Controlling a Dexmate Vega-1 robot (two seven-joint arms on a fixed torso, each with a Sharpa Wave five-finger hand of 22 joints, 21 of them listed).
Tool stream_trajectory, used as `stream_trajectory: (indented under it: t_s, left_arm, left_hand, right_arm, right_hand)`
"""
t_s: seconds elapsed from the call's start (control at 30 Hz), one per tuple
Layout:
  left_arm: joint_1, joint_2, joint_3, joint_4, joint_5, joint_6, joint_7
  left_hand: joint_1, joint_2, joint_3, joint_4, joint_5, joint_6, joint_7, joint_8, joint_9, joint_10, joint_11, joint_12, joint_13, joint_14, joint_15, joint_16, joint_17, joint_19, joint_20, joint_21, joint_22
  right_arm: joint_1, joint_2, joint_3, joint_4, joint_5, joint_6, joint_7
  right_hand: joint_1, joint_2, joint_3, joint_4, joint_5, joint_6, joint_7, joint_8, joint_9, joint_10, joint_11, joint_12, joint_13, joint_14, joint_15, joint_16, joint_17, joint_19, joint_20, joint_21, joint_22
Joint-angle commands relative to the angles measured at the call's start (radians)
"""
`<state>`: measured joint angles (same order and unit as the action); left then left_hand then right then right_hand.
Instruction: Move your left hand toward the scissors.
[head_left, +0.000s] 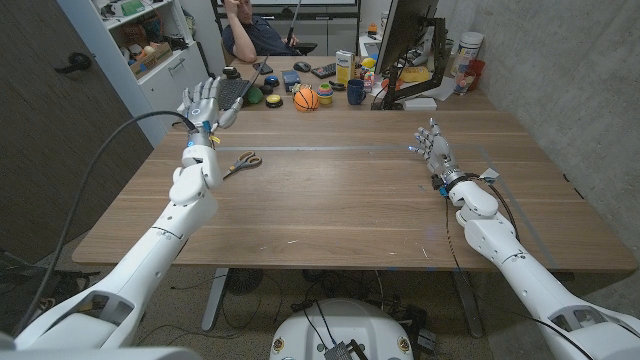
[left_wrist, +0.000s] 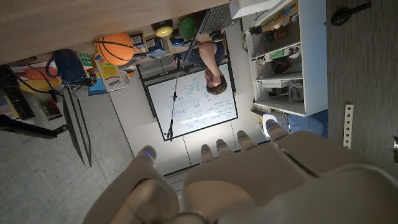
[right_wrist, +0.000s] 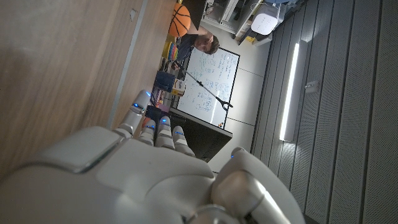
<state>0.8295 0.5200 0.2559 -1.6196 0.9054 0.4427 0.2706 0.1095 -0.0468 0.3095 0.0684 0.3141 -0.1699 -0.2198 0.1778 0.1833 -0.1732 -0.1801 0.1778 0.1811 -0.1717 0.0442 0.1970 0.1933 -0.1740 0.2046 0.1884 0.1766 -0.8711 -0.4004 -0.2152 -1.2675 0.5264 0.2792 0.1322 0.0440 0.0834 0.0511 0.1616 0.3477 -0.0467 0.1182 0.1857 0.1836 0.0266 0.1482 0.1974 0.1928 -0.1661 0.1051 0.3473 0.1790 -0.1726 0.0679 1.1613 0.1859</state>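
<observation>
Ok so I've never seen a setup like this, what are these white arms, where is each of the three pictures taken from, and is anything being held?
It is a two-armed robot standing at a wooden table. The wide picture comes from a camera on its head, looking down. The other two come from cameras on each wrist, looking along the palm of that hand, so the room appears turned.

The left hand is raised with fingers spread, holding nothing. The scissors lie on the table just beside that arm. The right hand is open too, over bare wood. At the far edge sit a small basketball, cups and clutter, with a person seated behind.

Scissors (head_left: 242, 162) lie flat, blades closed, table's left.
</observation>
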Motion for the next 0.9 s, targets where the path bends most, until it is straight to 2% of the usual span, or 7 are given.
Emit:
stream_trajectory:
  t_s: [0.03,0.07,0.13,0.27,0.43,0.6,0.9]
  left_arm:
    - [-0.042,0.056,0.053,-0.015,0.011,0.1,-0.291]
    - [-0.047,0.058,0.059,-0.013,0.012,0.104,-0.309]
    - [-0.056,0.063,0.069,-0.006,0.017,0.112,-0.334]
    - [-0.07,0.065,0.086,0.018,0.021,0.117,-0.358]
    - [-0.077,0.059,0.104,0.055,0.026,0.115,-0.341]
    - [-0.081,0.042,0.115,0.098,0.031,0.108,-0.272]
    - [-0.106,0.021,0.136,0.188,0.01,0.082,-0.213]
  left_hand:
    - [0.012,-0.028,-0.015,-0.014,0.004,-0.292,-0.003,0.008,0.005,-0.361,0.018,0.006,0.003,-0.294,0.035,0.006,0.003,-0.05,0.012,0.0,0.001]
    - [0.028,-0.053,-0.031,-0.031,0.006,-0.288,-0.003,0.017,0.009,-0.327,0.012,0.02,0.005,-0.261,0.035,0.023,0.003,-0.02,0.011,0.01,0.002]
    - [0.04,-0.062,-0.037,-0.041,0.008,-0.29,-0.003,0.018,0.01,-0.345,0.026,0.012,0.005,-0.271,0.05,0.02,0.002,-0.008,0.012,0.011,0.001]
    - [0.072,-0.079,-0.053,-0.065,0.013,-0.31,-0.003,0.015,0.01,-0.387,0.083,0.003,0.005,-0.281,0.077,0.018,0.0,0.024,0.012,0.014,0.001]
    - [0.113,-0.097,-0.071,-0.094,0.018,-0.343,-0.003,0.01,0.008,-0.45,0.131,-0.005,0.004,-0.3,0.095,0.013,-0.001,0.062,0.013,0.015,0.0]
    - [0.14,-0.107,-0.084,-0.113,0.022,-0.372,-0.002,0.006,0.007,-0.473,0.144,-0.003,0.003,-0.303,0.113,0.014,-0.001,0.078,0.013,0.014,-0.001]
    - [0.161,-0.113,-0.096,-0.127,0.026,-0.394,-0.002,0.005,0.007,-0.458,0.132,0.007,0.002,-0.296,0.103,0.018,-0.002,0.09,0.014,0.012,-0.001]
  right_arm:
    - [0.007,0.003,0.0,0.011,-0.004,0.006,0.001]
    - [0.008,0.004,0.0,0.012,-0.003,0.006,0.001]
    - [0.009,0.003,-0.002,0.017,-0.007,0.011,0.004]
    - [0.013,0.009,-0.001,0.025,-0.008,0.02,0.0]
    - [0.015,0.009,-0.002,0.028,-0.011,0.024,-0.001]
    - [0.016,0.009,-0.003,0.028,-0.011,0.022,-0.002]
    - [0.02,0.01,-0.006,0.027,-0.013,0.018,-0.003]
  right_hand:
    - [-0.009,0.029,-0.005,0.003,0.005,-0.001,0.044,0.004,0.004,0.003,0.006,0.0,0.002,0.001,-0.005,-0.002,0.005,-0.156,-0.007,-0.003,0.003]
    - [-0.009,0.029,-0.005,0.003,0.005,0.0,0.044,0.004,0.004,0.003,0.006,0.0,0.002,0.001,-0.005,-0.002,0.005,-0.156,-0.006,-0.003,0.003]
    - [-0.01,0.029,-0.006,0.003,0.005,-0.001,0.044,0.004,0.004,0.003,0.005,0.0,0.002,0.001,-0.005,-0.002,0.005,-0.156,-0.006,-0.004,0.003]
    - [-0.01,0.028,-0.007,0.003,0.005,-0.003,0.043,0.003,0.004,0.001,0.005,-0.001,0.002,0.003,-0.003,-0.002,0.005,-0.155,-0.006,-0.004,0.003]
    - [-0.01,0.027,-0.008,0.003,0.005,-0.004,0.042,0.003,0.004,0.001,0.004,-0.001,0.002,0.007,-0.003,-0.001,0.005,-0.153,-0.005,-0.004,0.003]
    - [-0.011,0.026,-0.01,0.003,0.005,-0.004,0.041,0.003,0.004,0.001,0.004,-0.001,0.002,0.01,-0.001,-0.001,0.005,-0.152,-0.006,-0.005,0.003]
    - [-0.012,0.025,-0.013,0.003,0.004,-0.004,0.041,0.003,0.004,0.001,0.003,-0.001,0.002,0.012,0.0,-0.002,0.005,-0.151,-0.005,-0.007,0.003]
